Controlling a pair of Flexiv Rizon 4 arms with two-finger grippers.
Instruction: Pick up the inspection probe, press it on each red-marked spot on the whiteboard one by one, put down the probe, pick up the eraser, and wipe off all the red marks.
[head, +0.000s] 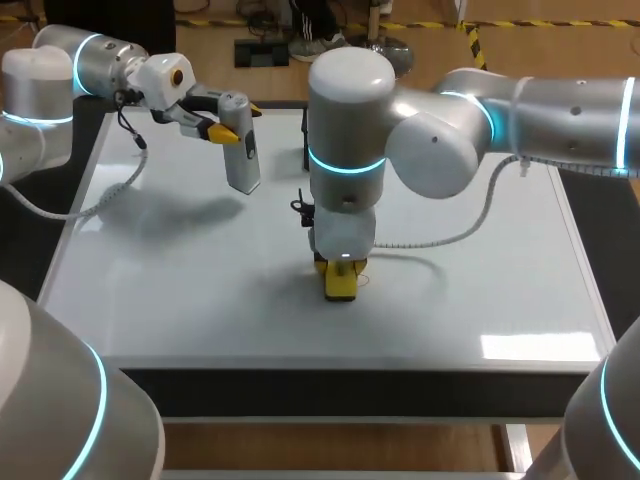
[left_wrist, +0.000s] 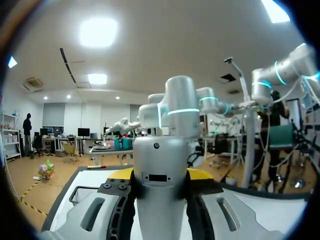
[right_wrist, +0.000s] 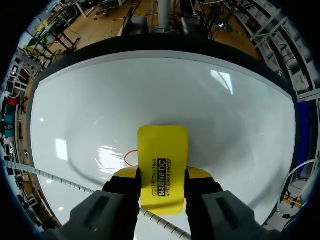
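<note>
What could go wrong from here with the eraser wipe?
1. The red mark shows beside the eraser, not under it; a narrow stroke may leave part of it.
2. The right arm's cable trails over the whiteboard near the eraser and could snag or get dragged under it.
3. The left end effector holds the probe above the whiteboard; a wide sweep might bring the arms together.

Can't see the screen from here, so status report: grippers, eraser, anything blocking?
Left gripper shut on inspection probe, raised over whiteboard. Right gripper shut on eraser, down beside red mark. Its cable hangs close by; nothing else blocking.
</note>
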